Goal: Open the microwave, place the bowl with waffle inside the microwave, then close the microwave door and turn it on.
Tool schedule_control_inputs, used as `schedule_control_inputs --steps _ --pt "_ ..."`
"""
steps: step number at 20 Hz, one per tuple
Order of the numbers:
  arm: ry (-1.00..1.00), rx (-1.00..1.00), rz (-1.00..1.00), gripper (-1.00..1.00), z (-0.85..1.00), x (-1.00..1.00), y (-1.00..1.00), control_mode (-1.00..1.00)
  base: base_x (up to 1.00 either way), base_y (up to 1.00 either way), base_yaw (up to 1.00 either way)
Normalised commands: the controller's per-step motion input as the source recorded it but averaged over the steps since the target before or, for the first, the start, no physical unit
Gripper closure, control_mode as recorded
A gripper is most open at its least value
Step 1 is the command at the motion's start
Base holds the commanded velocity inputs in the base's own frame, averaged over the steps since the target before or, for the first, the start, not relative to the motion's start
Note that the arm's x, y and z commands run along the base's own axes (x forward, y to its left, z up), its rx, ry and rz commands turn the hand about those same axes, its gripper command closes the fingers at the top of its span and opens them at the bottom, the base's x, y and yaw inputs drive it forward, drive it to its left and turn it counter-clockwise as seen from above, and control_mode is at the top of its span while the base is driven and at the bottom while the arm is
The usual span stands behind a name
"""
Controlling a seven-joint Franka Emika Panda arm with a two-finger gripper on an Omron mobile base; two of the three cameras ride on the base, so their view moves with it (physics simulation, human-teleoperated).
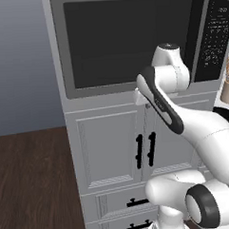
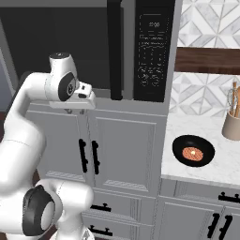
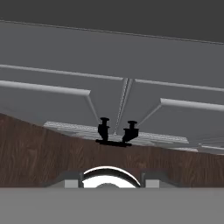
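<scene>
The black keypad panel (image 2: 151, 51) of the microwave (image 2: 140, 47) carries rows of small white markings. They are too small and blurred to read. No other text, brand or number is legible.

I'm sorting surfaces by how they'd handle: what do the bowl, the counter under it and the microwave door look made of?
Bowl: glossy black, maybe glazed ceramic; its rim catches light. Counter: white, faintly veined, like polished stone. Microwave door: matte grey frame, dark tinted window, probably glass.
</scene>
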Motion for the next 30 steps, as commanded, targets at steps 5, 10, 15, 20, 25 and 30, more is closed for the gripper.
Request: schedule_control_inputs --steps 5,10,15,20,25,30 --pt "-0.03 0.00 0.03 -1.00 0.00 -0.11 0.12 -1.00 0.00 0.00 0.00" --pt "-0.13 0.00 0.01 -1.00 0.00 -0.33 0.06 -1.00 0.00 0.00 0.00" --pt "-0.31 0.04 0.00 -1.00 0.54 -0.10 -0.24 -1.00 0.00 0.00 0.00" --pt "-0.37 0.03 0.00 -1.00 0.84 -0.01 -0.43 -1.00 0.00 0.00 0.00" --pt "-0.35 0.00 0.00 -1.00 0.65 -0.01 -0.42 -1.00 0.00 0.00 0.00" --pt "-0.27 0.00 0.00 -1.00 0.28 -0.16 -0.44 -1.00 0.00 0.00 0.00"
